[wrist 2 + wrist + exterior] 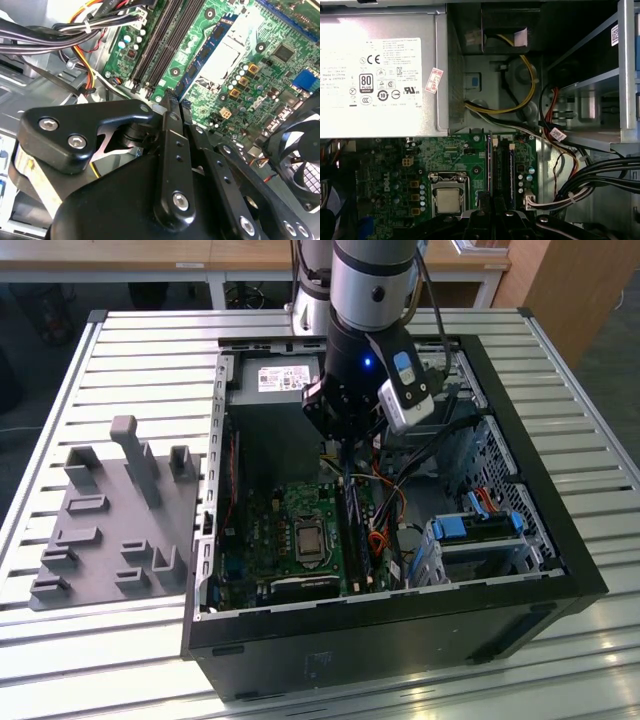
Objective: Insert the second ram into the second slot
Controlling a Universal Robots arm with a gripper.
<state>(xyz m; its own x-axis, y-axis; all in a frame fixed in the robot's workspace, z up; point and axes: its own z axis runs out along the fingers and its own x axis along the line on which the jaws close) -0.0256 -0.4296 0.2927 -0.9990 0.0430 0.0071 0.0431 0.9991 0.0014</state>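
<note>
Your gripper [178,102] is down inside the open black computer case [350,650], over the green motherboard [265,530]. It looks clenched on the second ram [210,47], the thin blue memory stick with small black chips. The contact itself is hidden behind the fingers [171,130].

In the second wrist view you get the stick's flat blue face, running away from the fingertips. It lies between the row of black memory slots [160,40] and the silver processor socket [225,55]. You also get a black fan [300,165] at the board's edge. In the first wrist view the same stick [490,165] is seen edge-on as a thin line just beside the slots [505,165]. You cannot tell whether its lower edge has reached a slot.

For writing, look at the first wrist view. The grey power supply carries a large white label [370,75] crowded with print and certification marks. A small red-and-white sticker [434,80] sits at its corner. A white tag [557,135] hangs on a red cable, and another white tag [615,34] is on the metal drive cage. Yellow cables [530,75] loop behind the board.

The exterior view gives you the slatted metal desk [140,350]. A grey plastic fixture [110,530] rests on it at the exterior view's left of the case. Bright-blue drive latches [450,528] sit at the exterior view's right.
</note>
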